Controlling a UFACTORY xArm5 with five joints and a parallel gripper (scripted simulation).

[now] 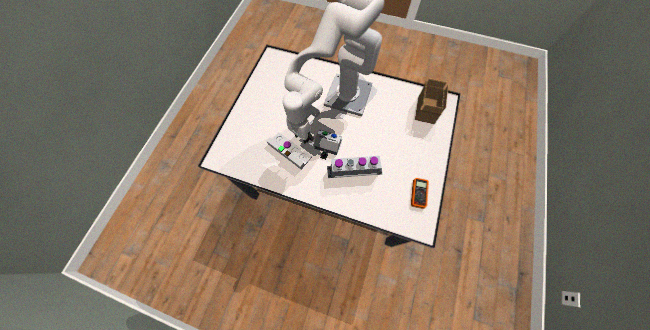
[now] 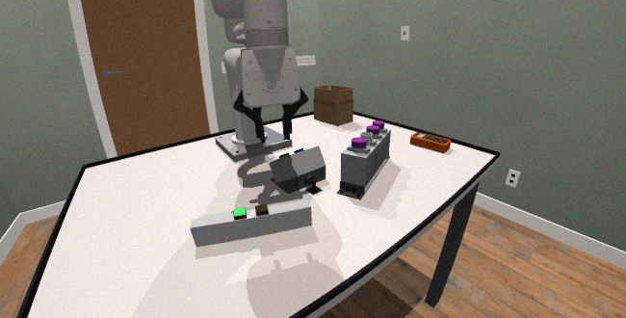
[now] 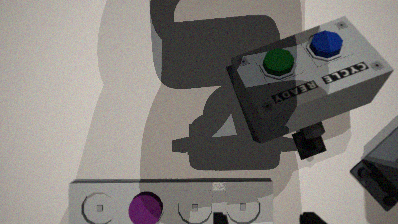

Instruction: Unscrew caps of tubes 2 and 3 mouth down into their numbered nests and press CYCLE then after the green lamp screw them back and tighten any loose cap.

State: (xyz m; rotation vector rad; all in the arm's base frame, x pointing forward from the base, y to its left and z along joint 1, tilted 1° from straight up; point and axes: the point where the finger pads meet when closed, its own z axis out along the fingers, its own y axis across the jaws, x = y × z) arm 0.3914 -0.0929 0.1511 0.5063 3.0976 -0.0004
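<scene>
My gripper (image 1: 310, 141) (image 2: 273, 134) (image 3: 265, 219) is partly open and empty. It hangs above the table between the key housing (image 1: 327, 139) (image 2: 299, 168) (image 3: 305, 95) and the cap tray (image 1: 300, 156) (image 2: 250, 227) (image 3: 170, 192). The housing carries the green READY key (image 3: 278, 61) and the blue CYCLE key (image 3: 325, 43). One purple cap (image 1: 287, 144) (image 3: 145, 208) lies in the tray, in the second nest from the left in the wrist view. The tray's green lamp (image 1: 281, 148) (image 2: 239, 213) is lit. The decapping station (image 1: 357, 172) (image 2: 361, 165) has three purple caps on, and one tube (image 1: 350, 163) (image 2: 367, 135) is open.
A cardboard box (image 1: 431, 101) (image 2: 333, 105) stands at the back of the table. An orange multimeter (image 1: 419, 192) (image 2: 430, 142) lies near the table edge beyond the station. The arm's base plate (image 1: 348, 99) (image 2: 241, 145) is behind the key housing.
</scene>
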